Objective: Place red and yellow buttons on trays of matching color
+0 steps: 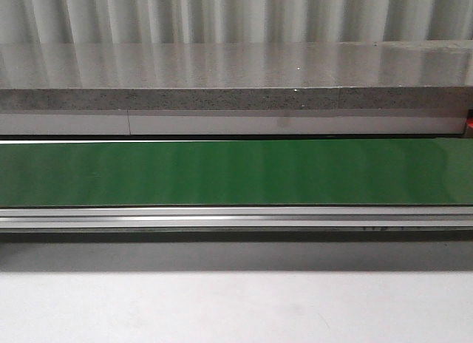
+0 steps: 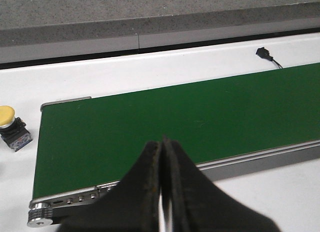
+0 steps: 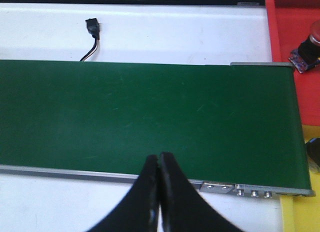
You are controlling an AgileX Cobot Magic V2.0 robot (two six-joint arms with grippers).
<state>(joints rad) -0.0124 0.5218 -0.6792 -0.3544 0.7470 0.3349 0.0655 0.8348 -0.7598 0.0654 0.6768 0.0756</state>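
Note:
A yellow button (image 2: 8, 117) on a dark block sits on the white table just past the left end of the green belt (image 2: 175, 122). My left gripper (image 2: 163, 142) hangs over the belt's near rail, shut and holding nothing. At the belt's right end lies the red tray (image 3: 292, 37) with a red-capped button (image 3: 307, 52) on it. A strip of the yellow tray (image 3: 302, 214) shows at the near right corner. My right gripper (image 3: 159, 157) is shut and holds nothing above the belt's near rail. The front view shows neither gripper, only a bit of something red at its right edge.
The green conveyor belt (image 1: 236, 173) runs across the table with an aluminium rail (image 1: 236, 217) on its near side. A grey stone ledge (image 1: 236, 99) stands behind it. A small black connector with a wire (image 3: 92, 29) lies on the white table beyond the belt.

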